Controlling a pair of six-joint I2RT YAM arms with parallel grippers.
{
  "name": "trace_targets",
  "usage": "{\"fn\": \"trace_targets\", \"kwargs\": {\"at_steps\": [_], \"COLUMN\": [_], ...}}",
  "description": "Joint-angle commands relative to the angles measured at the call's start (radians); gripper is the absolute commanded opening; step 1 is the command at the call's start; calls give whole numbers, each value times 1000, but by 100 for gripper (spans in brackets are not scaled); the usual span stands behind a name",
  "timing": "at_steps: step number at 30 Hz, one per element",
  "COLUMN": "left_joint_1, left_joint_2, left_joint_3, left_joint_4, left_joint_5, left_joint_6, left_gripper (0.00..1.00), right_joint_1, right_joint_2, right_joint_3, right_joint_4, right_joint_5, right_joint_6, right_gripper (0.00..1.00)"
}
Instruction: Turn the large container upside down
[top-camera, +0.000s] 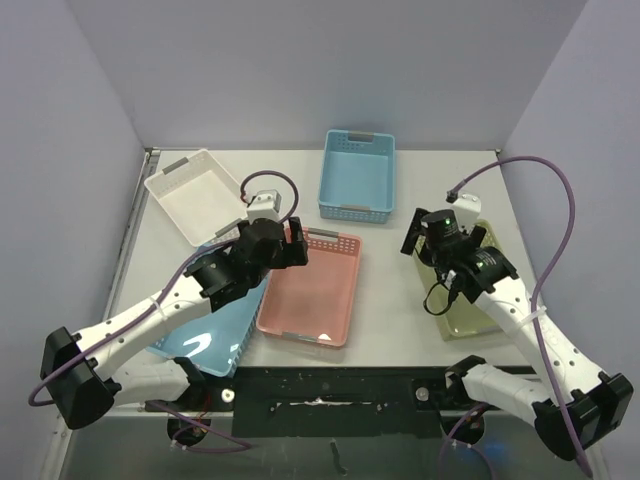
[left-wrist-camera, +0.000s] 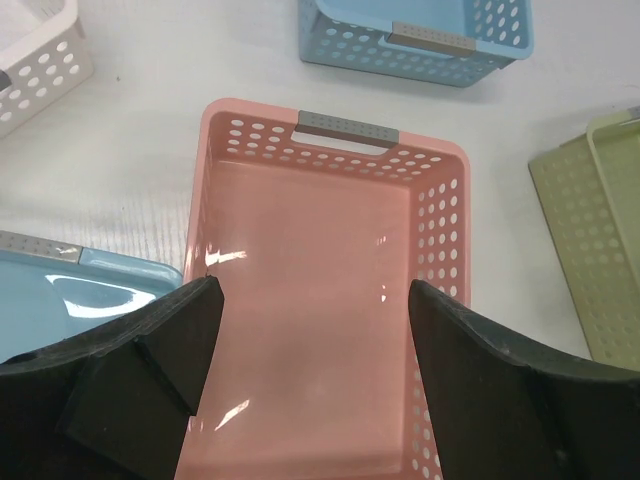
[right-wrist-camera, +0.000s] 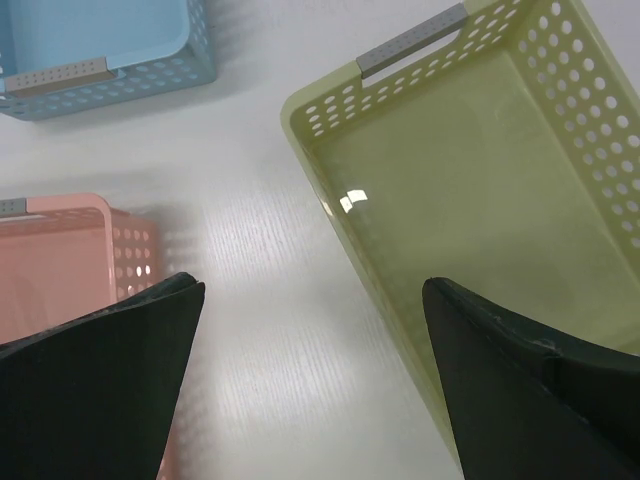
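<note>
step: approach, nothing gripped yet | left gripper (left-wrist-camera: 315, 288): jaws wide apart, empty, poised over pink basket (top-camera: 315, 300), upright at frame centre, probably the large container | right gripper (right-wrist-camera: 312, 285): jaws wide apart, empty, by green basket (right-wrist-camera: 480, 200) at right | next: lower onto a rim, close, lift, tip it over

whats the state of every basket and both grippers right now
pink basket: upright, open side up, empty
back blue basket: upright, empty
white basket: upright, empty
left blue basket: upright, partly hidden under the left arm, visible part empty
green basket: upright, empty
left gripper: open, over the pink basket, holding nothing
right gripper: open, over the green basket's left rim, holding nothing
</note>
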Motion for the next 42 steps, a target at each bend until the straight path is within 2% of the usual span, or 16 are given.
{"fn": "trace_targets", "kwargs": {"at_steps": [1,4,7,13,19,23,27,32,38,39,41,42], "left_joint_1": [7,7,9,-6,-160,-206,-206,-206,-206,-206,-206,-206], "left_joint_2": [-4,-20,-24,57,189,214,205,243,242,236,226,219], "left_joint_3": [48,23,13,74,166,147,97,135,134,128,114,106], "left_joint_4": [103,160,208,177,144,197,256,211,213,214,220,224], "left_joint_5": [-22,-19,64,182,194,206,215,198,174,172,170,171], "left_joint_6": [36,33,68,104,151,115,98,128,128,127,126,126], "left_gripper": [75,75,75,74,73,73,73,73,73,73,73,73], "right_joint_1": [3,3,3,3,-4,-132,-202,-227,-227,-227,-226,-222], "right_joint_2": [-40,-66,-86,-100,-42,57,130,214,268,267,265,266], "right_joint_3": [6,-2,-16,-42,-97,-87,-113,-139,-129,-123,-100,-83], "right_joint_4": [48,60,77,108,119,71,80,95,96,91,75,65], "right_joint_5": [61,68,70,68,39,-183,-257,-335,-338,-333,-328,-330], "right_joint_6": [-11,-27,-30,-52,-117,-184,-222,-256,-273,-275,-283,-285], "right_gripper": [98,98,98,98,98,98,98,75,33,25,3,0]}}
